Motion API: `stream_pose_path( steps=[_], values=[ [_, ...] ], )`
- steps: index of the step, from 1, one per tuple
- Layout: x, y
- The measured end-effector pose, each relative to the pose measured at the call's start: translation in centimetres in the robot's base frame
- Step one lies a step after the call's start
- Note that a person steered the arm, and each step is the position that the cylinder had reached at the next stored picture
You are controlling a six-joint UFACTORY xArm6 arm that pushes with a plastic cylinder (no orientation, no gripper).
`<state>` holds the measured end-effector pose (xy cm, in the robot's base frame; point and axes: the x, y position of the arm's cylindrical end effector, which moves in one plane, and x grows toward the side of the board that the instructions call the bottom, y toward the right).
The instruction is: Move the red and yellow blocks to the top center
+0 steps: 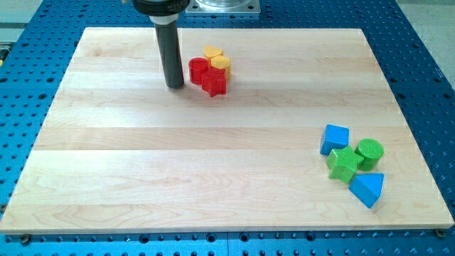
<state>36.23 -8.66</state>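
Just left of red cylinder (197, 70): my tip (175, 86)

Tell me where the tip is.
My tip sits near the view's top, left of centre, just left of the red cylinder in the red-and-yellow cluster.

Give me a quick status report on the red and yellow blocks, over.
My tip down, just left of the red blocks. Red and yellow blocks clustered together near top center. Blue and green blocks far off at lower right, nothing in the way.
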Motion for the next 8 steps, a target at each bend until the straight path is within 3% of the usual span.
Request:
stream_pose_path(
  steps=[1, 2, 3, 6, 7, 8],
  values=[
    [-1.5, 4.3],
    [-6.4, 8.5],
    [-6.4, 9.0],
    [-7.2, 31.0],
    [-2.0, 26.5],
    [-3.0, 21.4]
  ],
)
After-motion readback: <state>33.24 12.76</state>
